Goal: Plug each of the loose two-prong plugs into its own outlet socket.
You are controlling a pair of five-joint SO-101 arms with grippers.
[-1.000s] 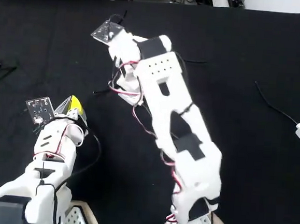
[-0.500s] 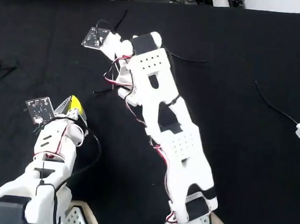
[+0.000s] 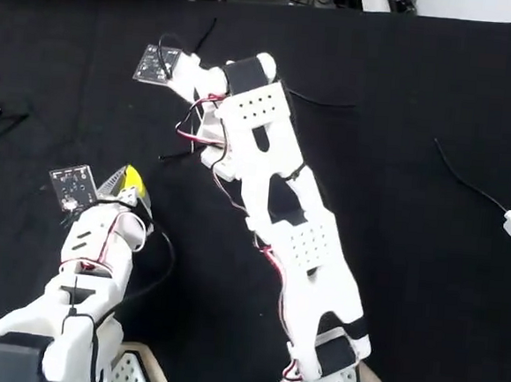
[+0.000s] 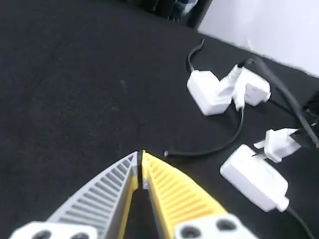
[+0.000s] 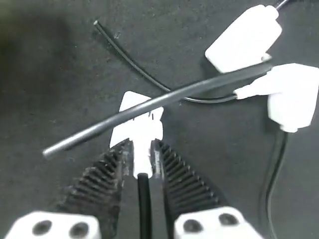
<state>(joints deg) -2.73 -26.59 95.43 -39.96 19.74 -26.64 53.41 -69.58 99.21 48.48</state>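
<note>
The right gripper point(image 5: 141, 145) is closed to a narrow gap around a white two-prong plug point(image 5: 135, 117). The plug's black cord runs back between the fingers, and a grey cable point(image 5: 189, 89) crosses over its front end above the black table point(image 5: 60, 64). Past the cable lie a white outlet socket point(image 5: 244, 40) and another white plug body point(image 5: 294, 97), both apart from the held plug. The left gripper point(image 4: 139, 158) hovers with its grey and yellow fingers pressed together on nothing, near a cluster of white plugs and sockets point(image 4: 207, 94).
</note>
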